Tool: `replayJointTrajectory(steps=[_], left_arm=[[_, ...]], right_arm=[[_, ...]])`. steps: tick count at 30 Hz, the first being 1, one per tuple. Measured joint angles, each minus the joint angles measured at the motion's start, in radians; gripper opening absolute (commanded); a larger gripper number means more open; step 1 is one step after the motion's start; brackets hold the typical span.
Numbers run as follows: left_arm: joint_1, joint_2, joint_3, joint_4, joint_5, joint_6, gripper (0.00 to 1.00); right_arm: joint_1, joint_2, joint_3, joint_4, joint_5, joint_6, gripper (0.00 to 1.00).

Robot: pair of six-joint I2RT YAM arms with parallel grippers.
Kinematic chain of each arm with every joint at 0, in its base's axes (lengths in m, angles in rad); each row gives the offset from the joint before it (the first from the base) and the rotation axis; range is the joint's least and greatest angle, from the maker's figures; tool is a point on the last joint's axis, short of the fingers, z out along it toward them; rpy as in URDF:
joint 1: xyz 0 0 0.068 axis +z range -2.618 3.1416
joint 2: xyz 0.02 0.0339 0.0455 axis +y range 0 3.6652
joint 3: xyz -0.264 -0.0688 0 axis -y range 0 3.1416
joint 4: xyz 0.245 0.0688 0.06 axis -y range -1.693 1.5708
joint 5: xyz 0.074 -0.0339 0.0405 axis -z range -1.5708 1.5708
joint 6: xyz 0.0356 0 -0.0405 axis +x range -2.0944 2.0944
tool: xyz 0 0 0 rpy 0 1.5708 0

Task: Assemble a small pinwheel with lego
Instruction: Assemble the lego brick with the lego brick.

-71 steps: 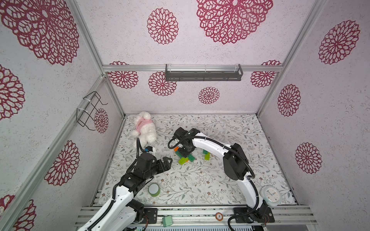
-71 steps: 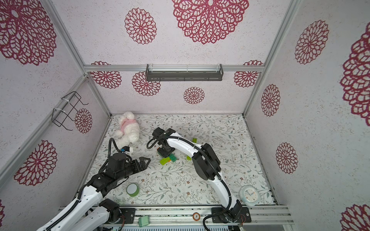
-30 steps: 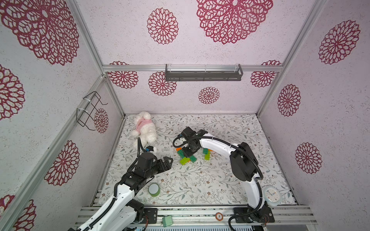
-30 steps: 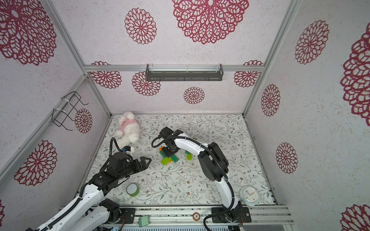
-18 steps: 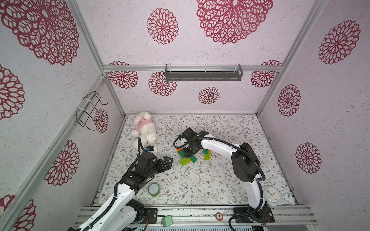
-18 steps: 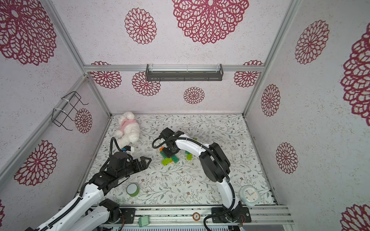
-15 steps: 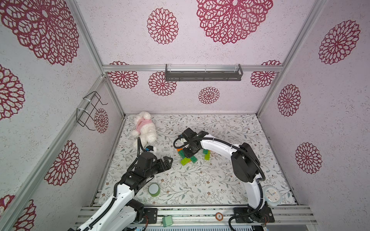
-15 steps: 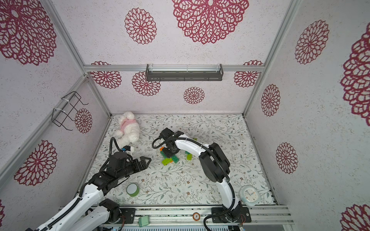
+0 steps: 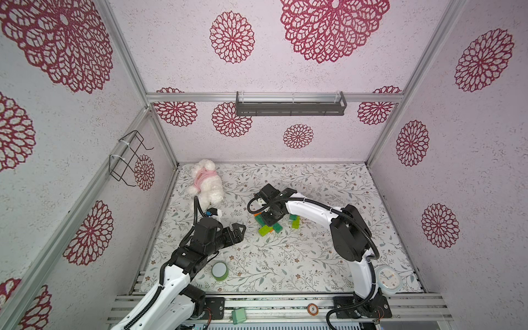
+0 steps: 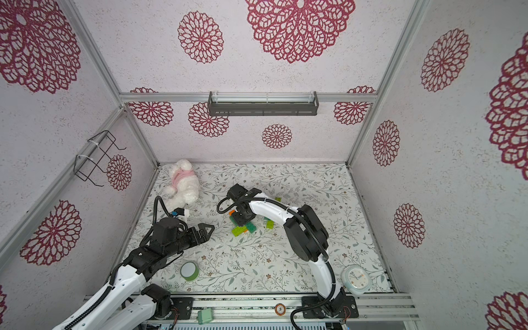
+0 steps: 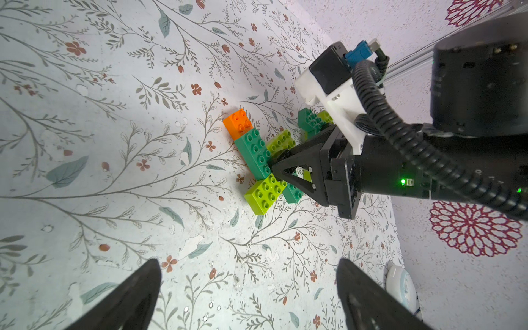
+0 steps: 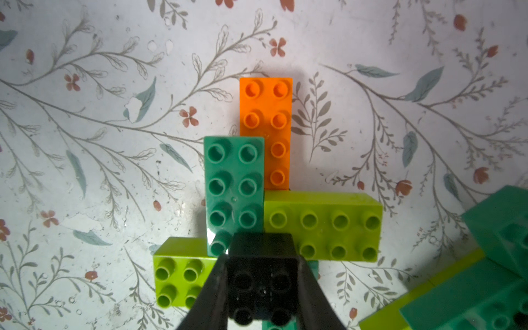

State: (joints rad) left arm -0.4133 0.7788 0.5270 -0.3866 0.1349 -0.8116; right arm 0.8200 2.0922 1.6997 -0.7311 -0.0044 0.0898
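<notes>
My right claw (image 12: 261,274) and the black brick (image 12: 261,288) I hold cover the middle of the pinwheel (image 12: 234,183), so one dark green brick (image 11: 292,193) only peeks out. The loose green bricks (image 12: 485,274) nearby are cut off by the edge.

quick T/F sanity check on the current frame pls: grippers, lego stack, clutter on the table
1. The right gripper is shut on a black brick. True.
2. The dark green brick overlaps the orange brick from above. True.
3. The left gripper grips the orange brick. False: its jaws stand wide open and empty, apart from every brick.
4. The tape roll touches the orange brick. False: it stands alone near the front edge of the table, by the left arm.
5. A plush toy lies in the table's far left corner. True.
</notes>
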Motion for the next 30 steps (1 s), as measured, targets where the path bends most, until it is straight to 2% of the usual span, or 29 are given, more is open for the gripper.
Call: replayJointTrajectory(steps=[8,13,17,21,23,24,26,27,30], left_arm=[[0.003,0.029,0.018,0.0,-0.009,0.0,0.97],[0.005,0.079,0.033,0.007,-0.008,0.001,0.97],[0.014,0.148,0.082,0.01,0.003,0.011,0.97],[0.026,0.21,0.121,0.048,0.019,0.019,0.97],[0.037,0.252,0.14,0.061,0.041,0.02,1.0],[0.046,0.291,0.16,0.063,0.05,0.021,0.97],[0.064,0.375,0.202,0.083,0.079,0.022,0.86],[0.074,0.422,0.224,0.098,0.091,0.021,0.74],[0.097,0.579,0.307,0.137,0.155,0.019,0.44]], right_arm=[[0.0,0.0,0.02,-0.045,0.026,0.0,0.29],[-0.001,0.0,0.039,-0.078,0.035,0.0,0.47],[-0.001,0.0,0.039,-0.08,0.033,0.0,0.51],[-0.001,-0.015,0.021,-0.072,0.032,0.004,0.45],[-0.002,-0.048,-0.017,-0.064,0.031,0.012,0.39],[-0.002,-0.078,-0.045,-0.055,0.031,0.018,0.34],[-0.002,-0.15,-0.109,-0.04,0.029,0.037,0.21],[-0.003,-0.195,-0.145,-0.034,0.028,0.049,0.14],[-0.004,-0.322,-0.248,-0.003,0.027,0.089,0.03]])
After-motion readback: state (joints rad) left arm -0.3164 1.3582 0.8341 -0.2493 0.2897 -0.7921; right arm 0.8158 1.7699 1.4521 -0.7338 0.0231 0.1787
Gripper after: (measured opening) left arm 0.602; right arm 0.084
